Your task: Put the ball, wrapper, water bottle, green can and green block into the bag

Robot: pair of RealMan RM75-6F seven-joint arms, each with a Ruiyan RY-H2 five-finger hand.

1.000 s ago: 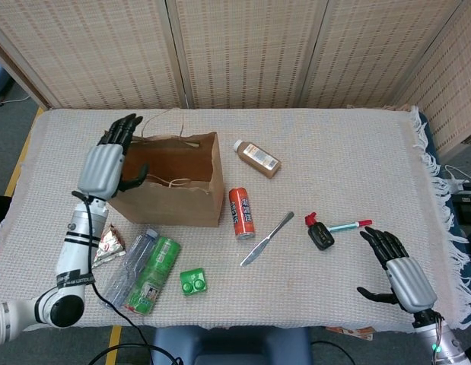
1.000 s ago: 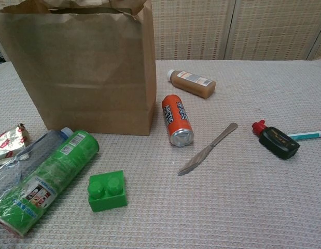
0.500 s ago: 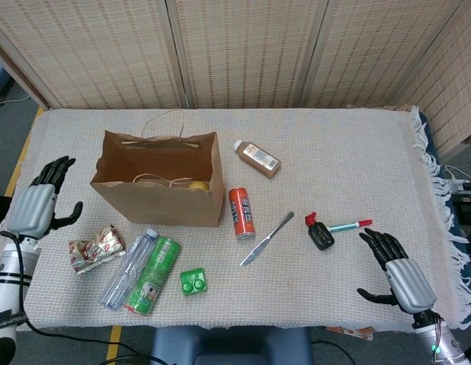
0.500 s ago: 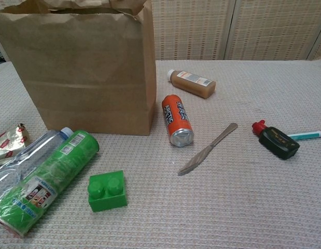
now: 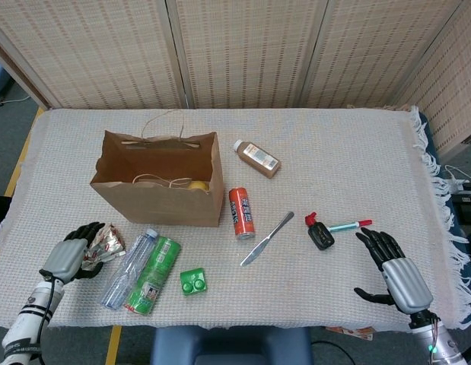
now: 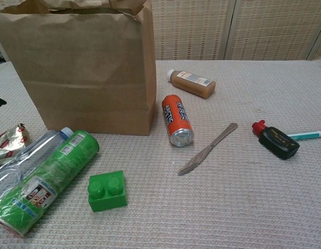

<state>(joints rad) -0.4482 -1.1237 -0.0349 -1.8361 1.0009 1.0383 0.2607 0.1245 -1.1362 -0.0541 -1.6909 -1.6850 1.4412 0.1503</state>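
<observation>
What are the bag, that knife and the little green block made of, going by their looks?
The bag looks like matte brown kraft paper: creased walls, a ragged rim. The knife seems metal, dull silver with a soft sheen. The green block is probably hard plastic: smooth, evenly coloured, with moulded studs.

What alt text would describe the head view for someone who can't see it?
A robot's left hand reaches a wrapper beside a bottle, green can and green block; behind them stands an open bag. The right hand hovers open.

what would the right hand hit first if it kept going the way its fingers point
Probably the red-capped end of the teal pen. The right hand has its fingers aimed up and left across the bare cloth toward it, with the black bottle farther left; height above the table is unclear.
</observation>
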